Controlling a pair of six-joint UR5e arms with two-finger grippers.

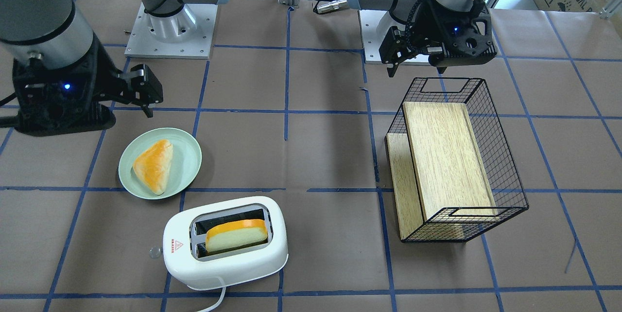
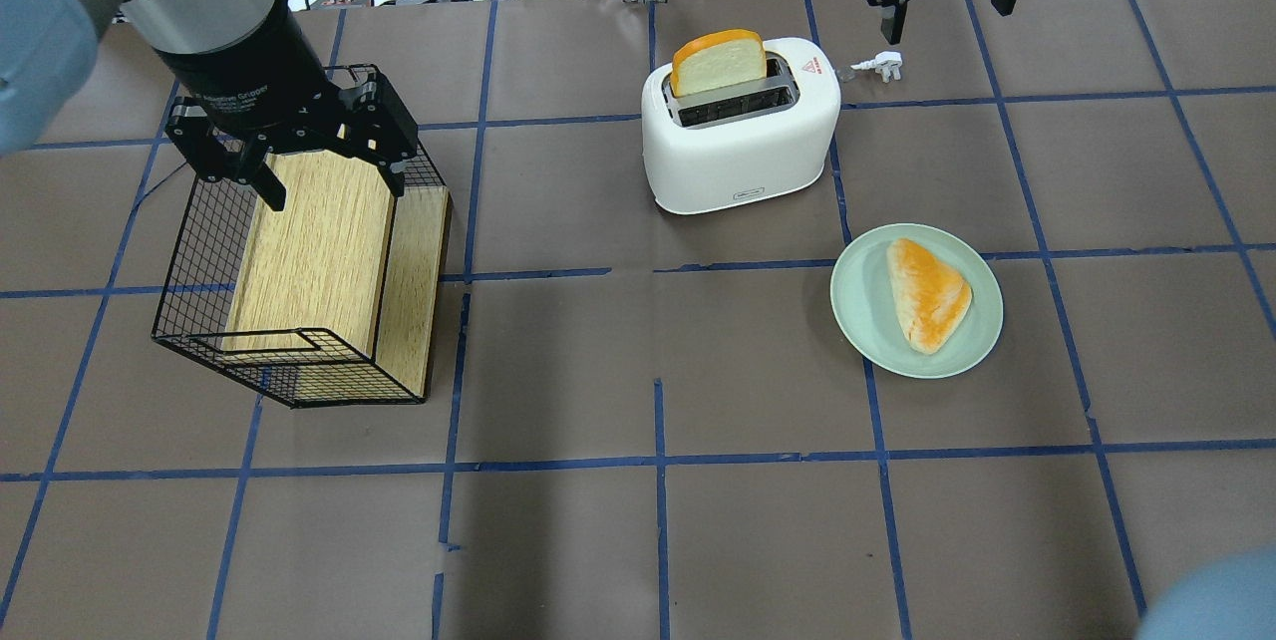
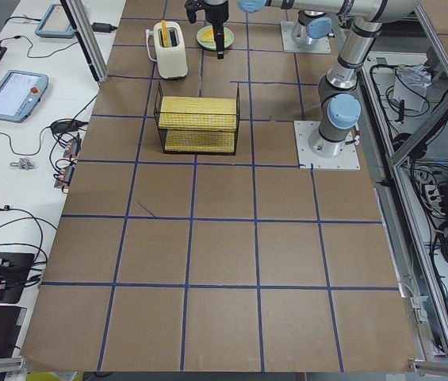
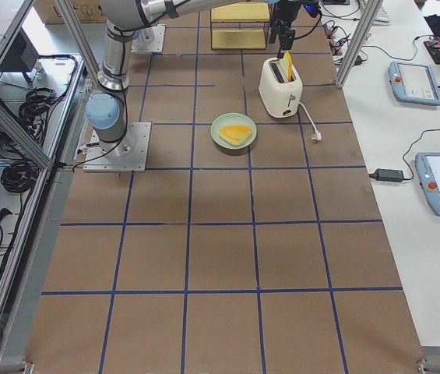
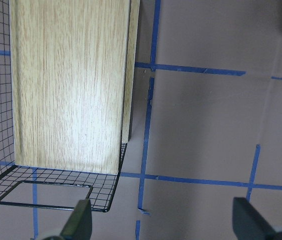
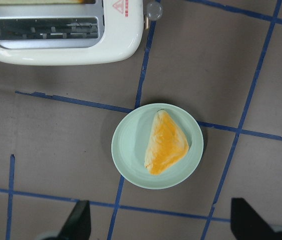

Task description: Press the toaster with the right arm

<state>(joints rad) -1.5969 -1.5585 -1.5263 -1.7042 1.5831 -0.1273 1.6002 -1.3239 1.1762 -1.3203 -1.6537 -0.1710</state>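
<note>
Probably light and slippery, the white rounded plastic toaster (image 1: 233, 266) needed pressing straight down at its clear side knob (image 6: 154, 9) (my right gripper (image 2: 947, 17) gaped wide, empty).

a green plate (image 1: 188, 165) holds a triangular pastry (image 1: 154, 166); a black wire basket (image 1: 496, 156) contains two wooden boards (image 1: 444, 156)

Plate (image 1: 187, 155) near toaster (image 1: 228, 264), bread (image 1: 236, 237) in slot, basket (image 1: 447, 156) well apart
</note>
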